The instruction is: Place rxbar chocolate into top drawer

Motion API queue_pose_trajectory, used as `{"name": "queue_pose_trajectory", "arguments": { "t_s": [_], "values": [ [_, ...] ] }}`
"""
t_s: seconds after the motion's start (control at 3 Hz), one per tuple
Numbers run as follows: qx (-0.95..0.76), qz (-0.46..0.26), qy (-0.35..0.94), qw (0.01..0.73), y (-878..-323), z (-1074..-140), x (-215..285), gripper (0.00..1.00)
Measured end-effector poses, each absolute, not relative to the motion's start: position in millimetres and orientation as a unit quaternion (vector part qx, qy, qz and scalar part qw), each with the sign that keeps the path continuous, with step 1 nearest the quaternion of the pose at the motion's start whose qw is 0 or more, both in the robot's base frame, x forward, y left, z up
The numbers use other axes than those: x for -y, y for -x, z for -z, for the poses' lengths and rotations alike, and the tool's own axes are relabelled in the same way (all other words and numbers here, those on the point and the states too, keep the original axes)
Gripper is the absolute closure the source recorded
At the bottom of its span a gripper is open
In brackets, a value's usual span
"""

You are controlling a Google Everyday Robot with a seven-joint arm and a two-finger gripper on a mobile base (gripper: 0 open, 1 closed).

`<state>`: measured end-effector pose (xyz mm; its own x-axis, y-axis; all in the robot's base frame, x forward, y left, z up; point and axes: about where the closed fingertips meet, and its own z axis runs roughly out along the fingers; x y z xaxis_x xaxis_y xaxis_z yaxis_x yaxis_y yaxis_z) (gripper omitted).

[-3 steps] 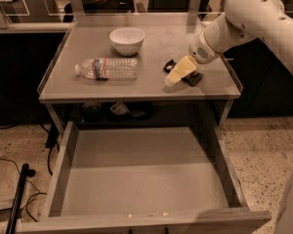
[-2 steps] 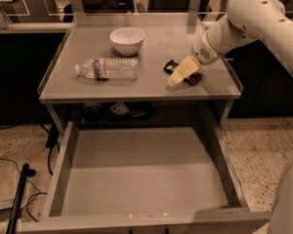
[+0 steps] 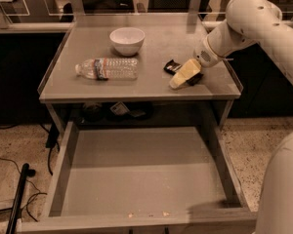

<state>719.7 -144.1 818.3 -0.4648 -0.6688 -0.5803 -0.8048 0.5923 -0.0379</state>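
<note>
The rxbar chocolate [image 3: 172, 67] lies on the grey tabletop [image 3: 151, 84] at the right, a dark wrapper showing on both sides of my gripper [image 3: 181, 76]. The gripper hangs from the white arm [image 3: 244, 21], which reaches in from the upper right, and sits low right on top of the bar. The top drawer [image 3: 63, 169] is pulled out wide below the table's front edge, and its flat grey bottom is bare.
A clear water bottle [image 3: 107, 68] lies on its side at the table's left. A white bowl [image 3: 127, 40] stands at the back middle. Dark items [image 3: 119, 110] sit on the shelf under the tabletop. Cables and a black pole [image 3: 17, 199] lie on the floor at left.
The gripper has stayed over the bar, with at most a slight shift down and right. Nothing else has moved.
</note>
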Motion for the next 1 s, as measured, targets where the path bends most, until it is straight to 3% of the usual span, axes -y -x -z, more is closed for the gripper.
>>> {"name": "queue_pose_trajectory", "arguments": {
  "t_s": [0.33, 0.67, 1.0],
  "values": [
    [-0.848, -0.122, 0.434, 0.280, -719.9, -817.9, 144.4, 0.17],
    [-0.848, -0.122, 0.434, 0.280, -719.9, -817.8, 144.4, 0.41],
    [-0.848, -0.122, 0.434, 0.280, -719.9, -817.8, 144.4, 0.72]
  ]
}}
